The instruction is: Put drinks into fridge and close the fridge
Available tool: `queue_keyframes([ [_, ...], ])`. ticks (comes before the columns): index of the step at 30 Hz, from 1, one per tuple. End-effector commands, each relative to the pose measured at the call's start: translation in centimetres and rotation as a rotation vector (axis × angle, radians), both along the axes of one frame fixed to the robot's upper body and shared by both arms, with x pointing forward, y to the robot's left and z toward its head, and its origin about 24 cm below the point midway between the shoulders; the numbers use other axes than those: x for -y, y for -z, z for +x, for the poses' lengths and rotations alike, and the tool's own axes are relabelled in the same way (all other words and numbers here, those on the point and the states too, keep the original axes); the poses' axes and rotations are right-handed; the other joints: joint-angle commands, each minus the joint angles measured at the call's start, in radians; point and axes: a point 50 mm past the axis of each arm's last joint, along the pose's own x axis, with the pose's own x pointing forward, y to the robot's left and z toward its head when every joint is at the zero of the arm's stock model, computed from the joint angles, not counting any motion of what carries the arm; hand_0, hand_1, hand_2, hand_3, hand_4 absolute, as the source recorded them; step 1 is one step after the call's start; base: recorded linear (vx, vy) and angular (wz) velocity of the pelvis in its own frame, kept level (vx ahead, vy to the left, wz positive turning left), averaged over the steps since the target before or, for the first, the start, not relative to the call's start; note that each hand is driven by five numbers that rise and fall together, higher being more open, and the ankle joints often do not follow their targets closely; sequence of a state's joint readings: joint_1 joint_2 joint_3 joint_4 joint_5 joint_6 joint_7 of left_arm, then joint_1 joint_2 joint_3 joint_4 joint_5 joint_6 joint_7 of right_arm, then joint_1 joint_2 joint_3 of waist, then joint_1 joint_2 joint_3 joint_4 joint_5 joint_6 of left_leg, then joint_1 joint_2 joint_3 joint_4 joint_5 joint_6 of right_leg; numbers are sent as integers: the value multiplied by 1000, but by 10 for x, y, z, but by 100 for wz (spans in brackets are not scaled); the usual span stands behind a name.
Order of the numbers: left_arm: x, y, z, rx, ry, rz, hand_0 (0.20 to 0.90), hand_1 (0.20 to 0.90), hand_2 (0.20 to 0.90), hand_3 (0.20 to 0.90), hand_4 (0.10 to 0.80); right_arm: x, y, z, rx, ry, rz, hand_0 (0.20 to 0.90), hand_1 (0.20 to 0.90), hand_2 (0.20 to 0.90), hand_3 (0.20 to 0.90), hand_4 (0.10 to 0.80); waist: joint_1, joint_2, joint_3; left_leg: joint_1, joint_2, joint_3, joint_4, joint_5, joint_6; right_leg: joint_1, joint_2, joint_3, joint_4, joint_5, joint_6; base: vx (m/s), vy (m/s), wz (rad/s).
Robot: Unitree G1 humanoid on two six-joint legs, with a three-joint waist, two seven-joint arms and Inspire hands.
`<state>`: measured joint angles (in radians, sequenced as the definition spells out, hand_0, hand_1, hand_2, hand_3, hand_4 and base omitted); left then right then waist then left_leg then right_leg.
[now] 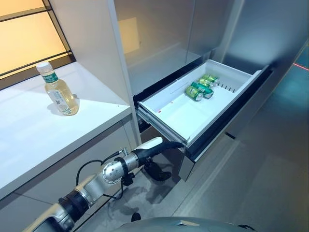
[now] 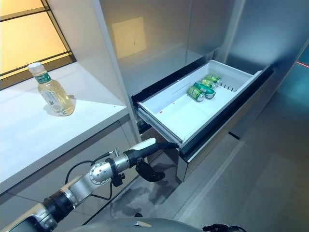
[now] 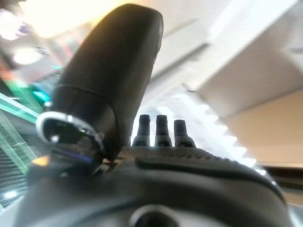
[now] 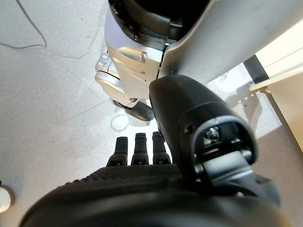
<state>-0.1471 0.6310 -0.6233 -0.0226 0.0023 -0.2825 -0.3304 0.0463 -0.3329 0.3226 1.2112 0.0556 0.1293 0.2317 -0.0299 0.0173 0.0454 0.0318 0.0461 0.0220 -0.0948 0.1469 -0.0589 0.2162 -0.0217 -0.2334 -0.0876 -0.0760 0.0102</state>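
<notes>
Cans (image 1: pixel 201 86) lie at the far end of the open white fridge drawer (image 1: pixel 169 116) at centre frame. Upper left, a bottle (image 1: pixel 58 90) stands upright on the tabletop (image 1: pixel 29 130). Left robot hand (image 1: pixel 154 147) reaches below the drawer's front corner, fingers relaxed, empty. Right robot hand (image 4: pixel 142 156) shows only in its wrist view, fingers straight, empty.

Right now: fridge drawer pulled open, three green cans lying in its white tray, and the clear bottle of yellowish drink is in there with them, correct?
Not quite. The clear plastic bottle of yellowish drink is not in the drawer: it stands upright on the white counter left of the fridge, as the left eye view shows. The rest holds: the fridge drawer is pulled open and three green cans lie in its white tray.
</notes>
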Motion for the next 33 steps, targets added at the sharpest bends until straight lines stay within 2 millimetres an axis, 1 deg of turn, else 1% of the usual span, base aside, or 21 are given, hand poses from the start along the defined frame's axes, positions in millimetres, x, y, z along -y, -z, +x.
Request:
queue_keyframes([
  [1,0,-82,16,208,59,-269,900,900,900,900,800,-28,2,21,81,28,97,900,900,900,900,800,38,3,32,84,-63,-3,8,-208,61,-86,-27,40,25,35,77,-23,-27,4],
  [5,-7,-106,13,211,85,-375,900,900,900,900,800,-29,3,17,85,35,101,900,900,900,900,800,47,0,28,79,-65,-14,8,-206,61,-88,-27,35,22,36,76,-20,-28,8],
  [9,-11,-119,12,216,104,-446,900,900,900,900,800,-28,2,17,92,41,105,900,900,900,900,800,53,-3,28,76,-65,-20,8,-203,60,-89,-27,33,22,39,73,-20,-26,9],
  [10,-14,-132,9,218,130,-511,900,900,900,900,800,-27,2,18,100,46,108,900,900,900,900,800,61,-7,29,74,-65,-24,8,-200,59,-89,-27,32,21,40,70,-28,-32,5],
  [13,-20,-142,6,228,157,-577,900,900,900,900,800,-26,1,20,107,51,111,900,900,900,900,800,71,-9,31,72,-65,-32,8,-199,58,-88,-25,30,22,39,64,-22,-28,5],
  [19,-33,-153,6,274,124,-655,900,900,900,900,800,-24,1,19,113,58,112,900,900,900,900,800,81,-11,31,73,-67,-44,8,-200,56,-82,-23,28,17,38,58,-11,-11,10],
  [27,-68,-165,5,415,-42,-682,900,900,900,900,800,-23,2,11,107,82,117,900,900,900,900,800,102,-16,19,66,-68,-58,8,-197,48,-77,-23,15,11,33,55,0,-1,0],
  [33,-92,-168,3,505,-186,-704,900,900,900,900,800,-21,3,7,105,103,116,900,900,900,900,800,115,-16,11,62,-71,-68,8,-194,44,-77,-23,7,11,29,52,0,0,0],
])
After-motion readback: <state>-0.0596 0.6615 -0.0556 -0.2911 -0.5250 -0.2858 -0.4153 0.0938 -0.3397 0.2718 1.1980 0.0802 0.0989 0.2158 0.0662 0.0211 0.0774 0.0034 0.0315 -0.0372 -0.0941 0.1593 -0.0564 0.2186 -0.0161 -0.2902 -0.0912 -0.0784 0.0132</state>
